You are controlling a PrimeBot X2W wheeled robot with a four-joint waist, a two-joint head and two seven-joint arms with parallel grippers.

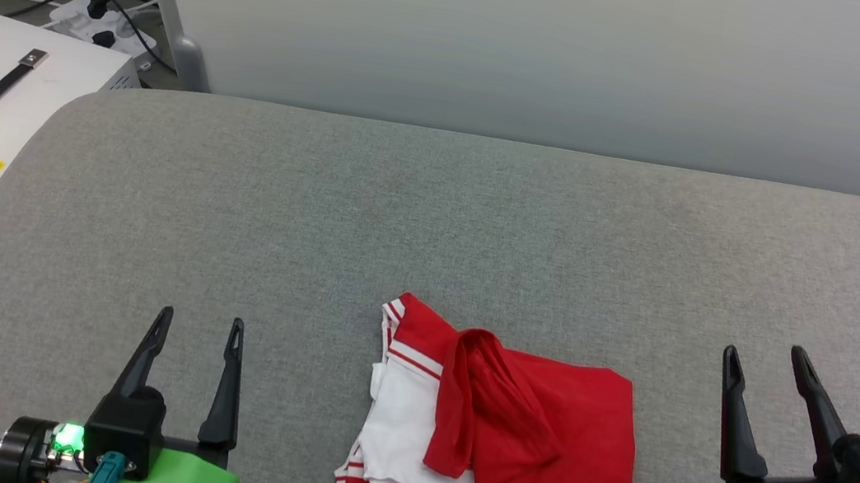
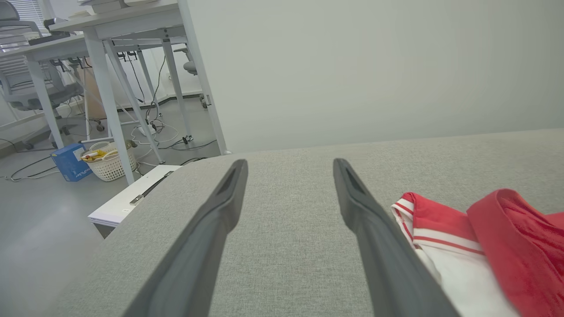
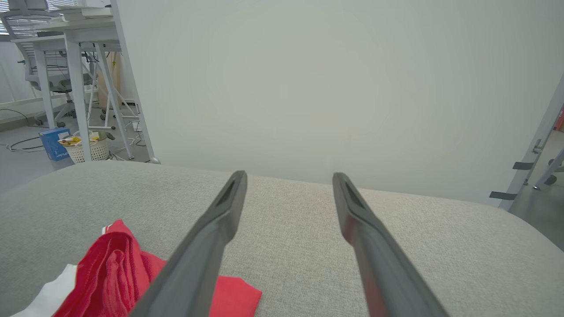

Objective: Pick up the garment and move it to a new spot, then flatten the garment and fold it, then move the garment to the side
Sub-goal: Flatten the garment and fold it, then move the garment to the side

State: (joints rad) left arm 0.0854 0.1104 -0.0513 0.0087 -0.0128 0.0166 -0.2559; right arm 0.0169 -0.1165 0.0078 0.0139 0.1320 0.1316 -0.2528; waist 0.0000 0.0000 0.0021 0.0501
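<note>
- The garment (image 1: 504,434) lies on the grey padded table (image 1: 400,213), close to its near edge and between your two grippers, touching neither.
- It is a loose, roughly rectangular bundle. Red body cloth is doubled over on top, with a rumpled ridge down the middle. A white sleeve with red-striped trim sticks out on the robot's left side. No letters or number face up.
- The left gripper (image 1: 202,318) has its fingers spread wide with nothing between them, and it sits just left of the bundle.
- The right gripper (image 1: 763,352) is likewise spread and empty, a little further off to the right.
- Step in hand: you can't settle it from this. The heap fits a shirt waiting to be lifted and spread, and it equally fits a slack fold already laid down.
- Next move, my judgement: any further handling means pinching thin layers off a soft top. Come in low at an edge and catch every layer you mean to take.
- Containers: a white basket (image 2: 110,166) on the floor holds something yellow, too small to name. A blue box (image 2: 68,164) sits beside it.
- A white case (image 1: 9,95) with a strap handle is shut, so its contents are unseen.
</note>
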